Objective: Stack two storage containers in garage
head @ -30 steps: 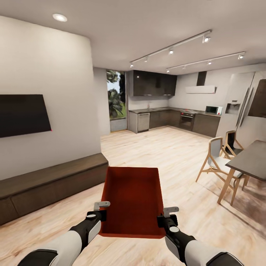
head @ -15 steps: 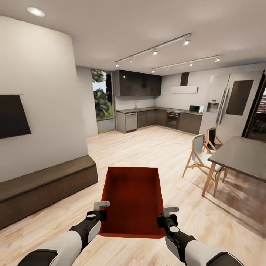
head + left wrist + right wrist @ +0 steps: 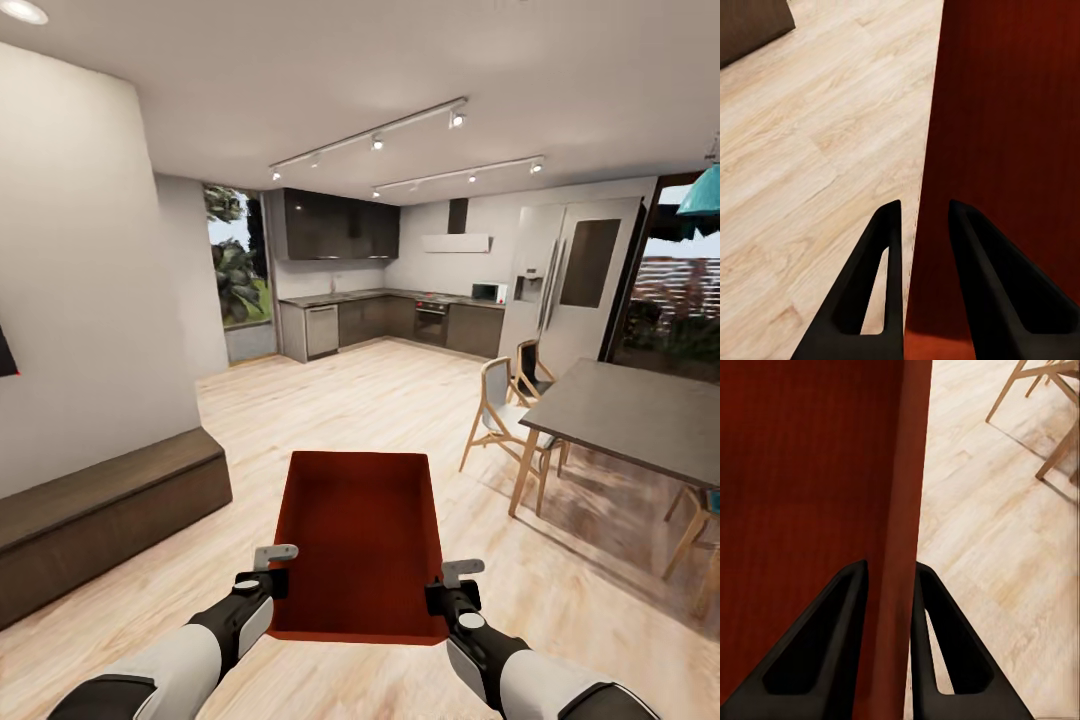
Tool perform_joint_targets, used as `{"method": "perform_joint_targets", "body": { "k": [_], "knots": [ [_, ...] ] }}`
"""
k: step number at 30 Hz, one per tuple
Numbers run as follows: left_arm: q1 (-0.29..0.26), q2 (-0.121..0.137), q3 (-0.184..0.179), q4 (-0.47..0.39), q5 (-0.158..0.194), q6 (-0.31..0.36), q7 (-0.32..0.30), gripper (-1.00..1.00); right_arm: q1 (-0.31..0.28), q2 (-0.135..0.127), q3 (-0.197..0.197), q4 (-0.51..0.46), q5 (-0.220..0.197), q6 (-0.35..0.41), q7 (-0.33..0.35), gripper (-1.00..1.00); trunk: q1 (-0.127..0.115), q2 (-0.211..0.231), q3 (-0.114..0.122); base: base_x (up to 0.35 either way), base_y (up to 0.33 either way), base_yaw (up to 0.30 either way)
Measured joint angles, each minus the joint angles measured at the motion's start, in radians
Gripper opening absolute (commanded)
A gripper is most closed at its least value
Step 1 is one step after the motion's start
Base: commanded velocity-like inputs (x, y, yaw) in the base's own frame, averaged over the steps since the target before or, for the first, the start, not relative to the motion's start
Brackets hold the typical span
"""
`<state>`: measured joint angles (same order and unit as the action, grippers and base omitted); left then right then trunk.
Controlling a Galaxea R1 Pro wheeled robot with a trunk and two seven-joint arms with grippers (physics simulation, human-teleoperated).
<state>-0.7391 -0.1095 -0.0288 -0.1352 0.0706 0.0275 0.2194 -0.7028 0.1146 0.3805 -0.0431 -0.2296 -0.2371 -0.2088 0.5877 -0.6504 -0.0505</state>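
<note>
I carry one orange-red storage container (image 3: 360, 535) in front of me, held level above the living room's light wood-plank floor (image 3: 400, 400). My left gripper (image 3: 272, 570) is shut on the container's left wall (image 3: 926, 225), one finger on each side of it. On the opposite side, my right gripper (image 3: 447, 587) is shut on the right wall (image 3: 896, 585) the same way. The bin is open-topped and empty.
A long dark low bench (image 3: 100, 520) runs along the off-white wall at left. A dining table (image 3: 640, 415) with wooden chairs (image 3: 500, 420) stands at right. Ahead lie open wood floor and a dark kitchen (image 3: 390, 320) with a tall fridge (image 3: 560, 280).
The whole view has swung to the right: the black TV and bench slid leftward, the dining table and a glass door came further into view. The container and both grippers stay as they were.
</note>
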Motion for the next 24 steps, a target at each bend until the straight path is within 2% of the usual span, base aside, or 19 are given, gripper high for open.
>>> {"method": "perform_joint_targets", "body": {
  "k": [24],
  "knots": [
    [0.000,0.000,0.007,0.003,-0.006,-0.001,-0.002,-1.00,0.000,0.000,0.003,0.001,-0.002,0.001,0.000,-1.00,0.000,0.000,0.000,0.000,0.000,-0.242]
  ]
}}
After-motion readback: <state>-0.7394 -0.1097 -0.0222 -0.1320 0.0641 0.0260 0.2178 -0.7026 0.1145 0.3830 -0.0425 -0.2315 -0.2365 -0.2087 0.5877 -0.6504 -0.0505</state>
